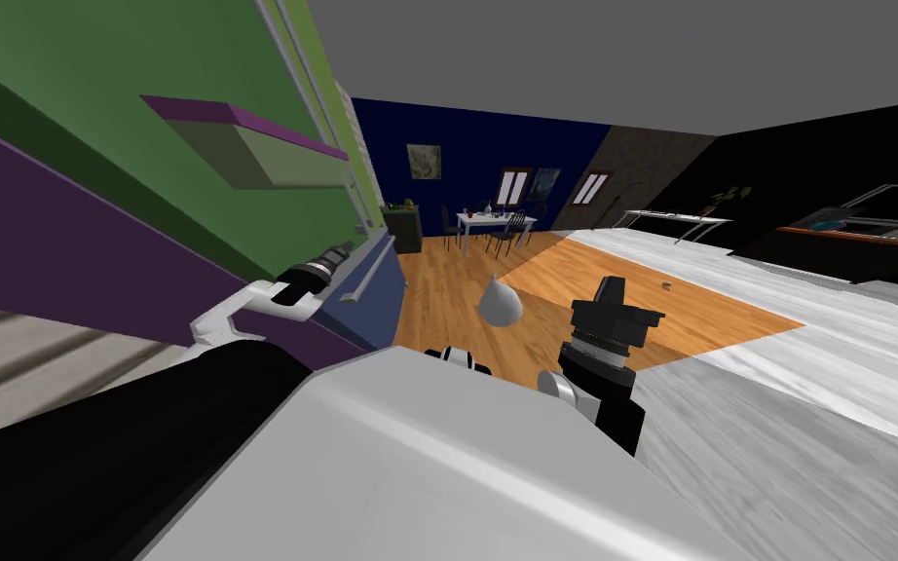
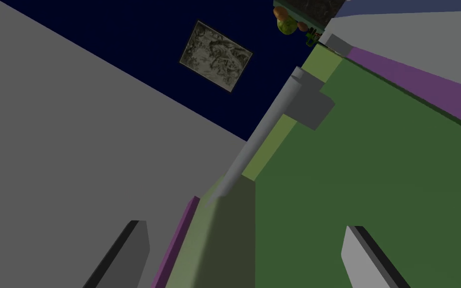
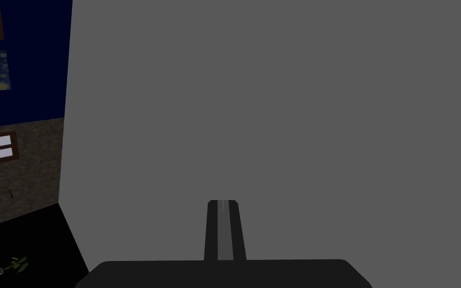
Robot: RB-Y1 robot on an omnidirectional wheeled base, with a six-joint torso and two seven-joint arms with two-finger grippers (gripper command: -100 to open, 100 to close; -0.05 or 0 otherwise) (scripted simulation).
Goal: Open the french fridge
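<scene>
Two blade fingers of the left gripper (image 2: 244, 227) are standing wide apart, gripping nothing. They are pointing along the one grey bar handle (image 2: 262, 132), which is lying just ahead of them, clear of both. One grey bracket (image 2: 314, 107) is showing, holding the handle off the green door (image 2: 374, 180) of the french fridge (image 1: 96, 97). The fridge is rising close on the left of the scene, green with purple bands, and in the head view the left gripper (image 1: 332, 261) is reaching out to it beside the handle (image 1: 367, 275).

One more gripper, the right gripper (image 3: 223, 202), is idling with its two fingers pressed flat together, empty; in the head view it (image 1: 613, 292) is pointing up on the near right.

Judging by the look, the handle is behaving as a stiff, smooth bar, likely slippery for thin blades, so I am favouring a grip square across its middle, away from the bracket. The door is probably heavy, hinged and held by a seal, so I am expecting resistance at first and then an arc.
</scene>
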